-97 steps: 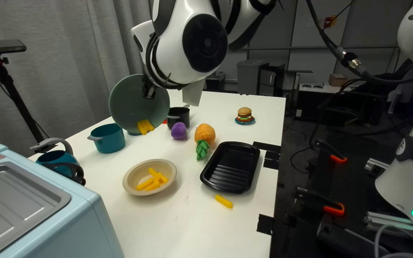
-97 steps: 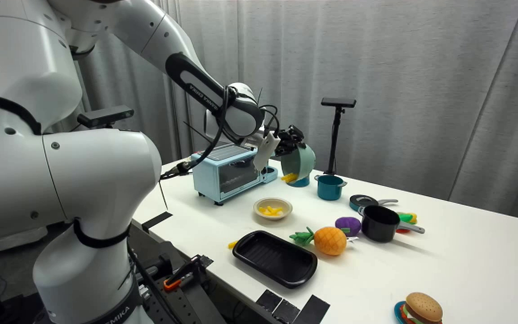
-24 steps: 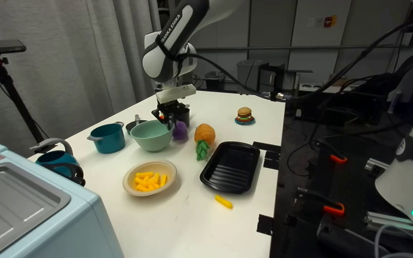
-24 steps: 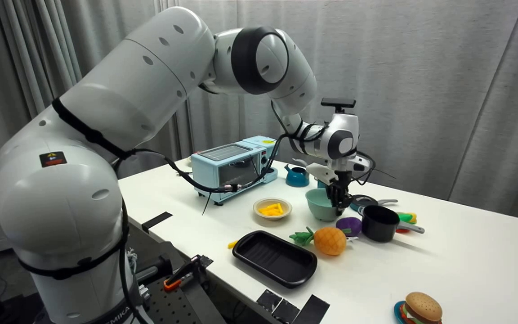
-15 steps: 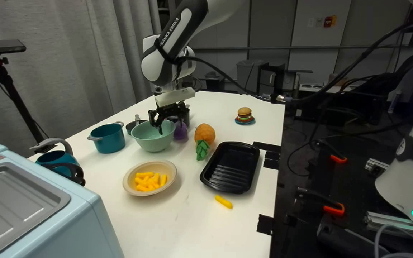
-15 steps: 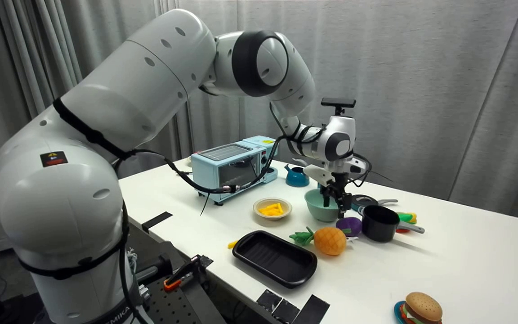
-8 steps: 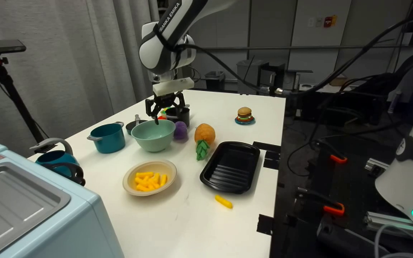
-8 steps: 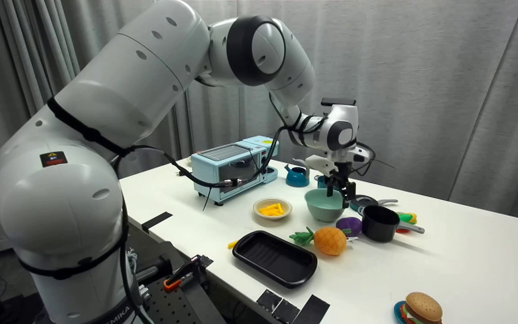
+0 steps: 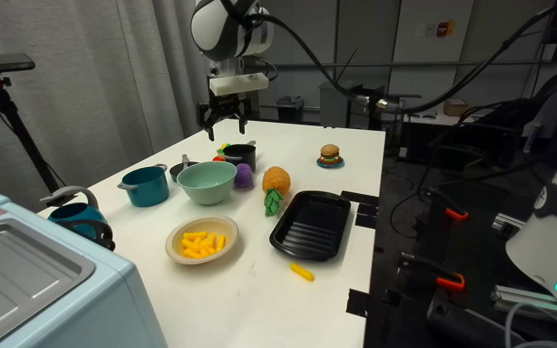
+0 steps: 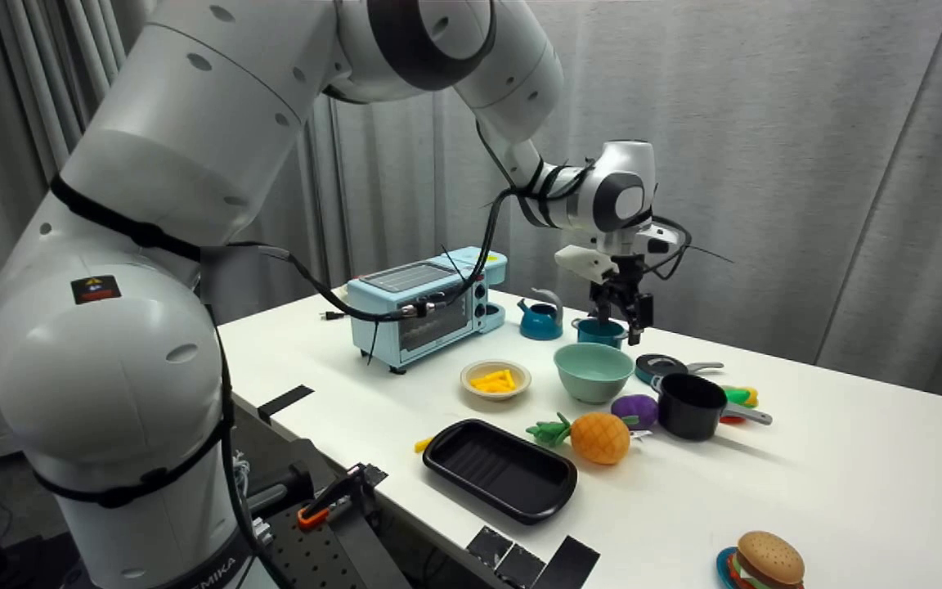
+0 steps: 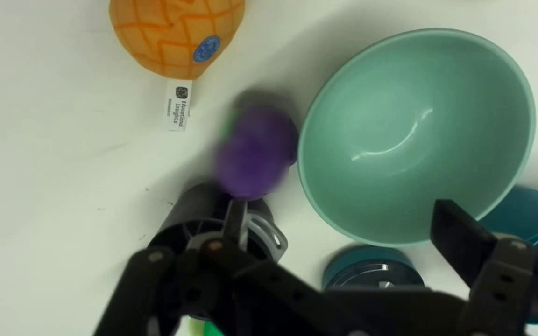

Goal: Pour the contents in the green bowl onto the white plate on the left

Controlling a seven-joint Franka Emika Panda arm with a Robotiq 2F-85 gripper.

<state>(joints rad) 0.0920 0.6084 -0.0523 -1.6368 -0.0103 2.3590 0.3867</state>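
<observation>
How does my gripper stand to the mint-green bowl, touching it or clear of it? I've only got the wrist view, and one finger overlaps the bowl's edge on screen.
Observer: Clear. An exterior view shows a gap between the open gripper and the mint-green bowl.
Operator: The inside looks empty from here. Is the pour done?
Observer: It looks so: in both exterior views, yellow fry-shaped pieces lie in the cream-white dish.
Operator: Anything lying outside that?
Observer: Yes, a single yellow piece lies on the table, near the black ridged tray.
</observation>
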